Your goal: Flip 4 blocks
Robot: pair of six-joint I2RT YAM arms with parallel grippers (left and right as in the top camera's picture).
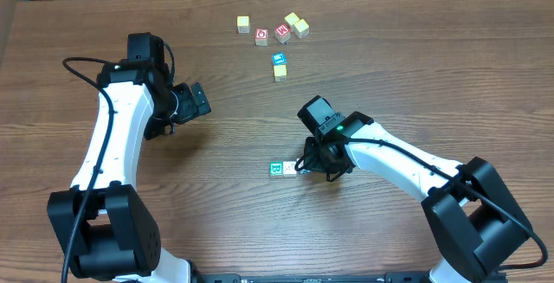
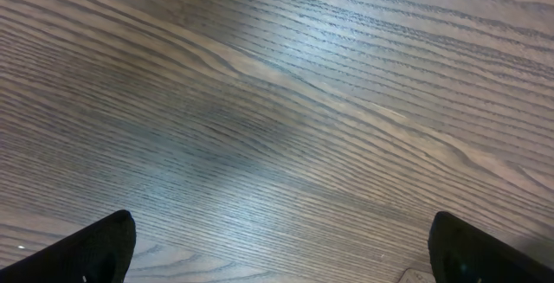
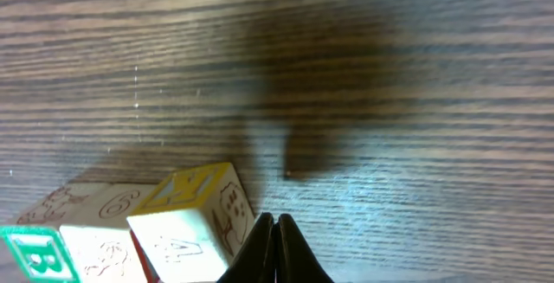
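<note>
In the right wrist view three blocks stand close together at the lower left: a green-faced one with a B (image 3: 30,253), a cream one marked 6 (image 3: 91,203) and a yellow-topped one marked 4 (image 3: 186,227). My right gripper (image 3: 275,222) is shut with nothing between its fingers, its tips right beside the yellow-topped block. From overhead the green block (image 1: 277,170) and a white one (image 1: 291,169) lie just left of the right gripper (image 1: 310,165), which partly hides the third block. My left gripper (image 1: 197,101) hangs open over bare wood, far from any block.
Several more cubes lie at the table's back: two red-faced ones (image 1: 261,36) (image 1: 282,33), a blue-faced one (image 1: 279,59), and pale yellow ones (image 1: 243,24) (image 1: 297,24) (image 1: 280,72). The left wrist view holds only wood grain between its fingertips (image 2: 99,248).
</note>
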